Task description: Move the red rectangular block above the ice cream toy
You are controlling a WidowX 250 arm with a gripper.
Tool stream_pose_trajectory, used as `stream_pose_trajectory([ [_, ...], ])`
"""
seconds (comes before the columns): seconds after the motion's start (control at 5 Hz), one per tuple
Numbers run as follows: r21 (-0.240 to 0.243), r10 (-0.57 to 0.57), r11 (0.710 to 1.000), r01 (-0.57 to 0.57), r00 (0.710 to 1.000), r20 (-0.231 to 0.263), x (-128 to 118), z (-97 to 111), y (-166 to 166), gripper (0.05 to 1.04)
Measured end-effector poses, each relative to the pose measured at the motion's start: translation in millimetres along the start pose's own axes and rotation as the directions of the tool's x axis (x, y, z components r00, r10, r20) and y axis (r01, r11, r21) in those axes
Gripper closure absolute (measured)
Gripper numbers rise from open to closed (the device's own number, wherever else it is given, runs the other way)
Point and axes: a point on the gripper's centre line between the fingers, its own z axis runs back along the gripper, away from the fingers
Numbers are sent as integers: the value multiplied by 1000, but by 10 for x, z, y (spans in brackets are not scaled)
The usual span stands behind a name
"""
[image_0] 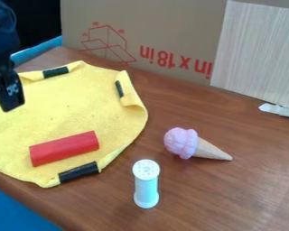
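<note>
A spool of pale blue thread (146, 189) with white flanged ends stands upright on the wood-grained table (195, 198), near the ice cream toy (186, 143), its pink scoop lumpy and its cone tapering. The smooth red block (64, 148) lies on the soft yellow cloth (74, 103). The claw (8, 97) hangs above the cloth, apart from the block; how far it is open, I cannot tell.
</note>
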Motion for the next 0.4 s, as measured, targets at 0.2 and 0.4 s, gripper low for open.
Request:
stream_pose_trajectory([
  [0.2, -4, -44, 999, 43, 999, -16, 22, -177, -56, 84],
  [0.4, -12, -64, 998, 63, 997, -31, 28, -322, -112, 84],
])
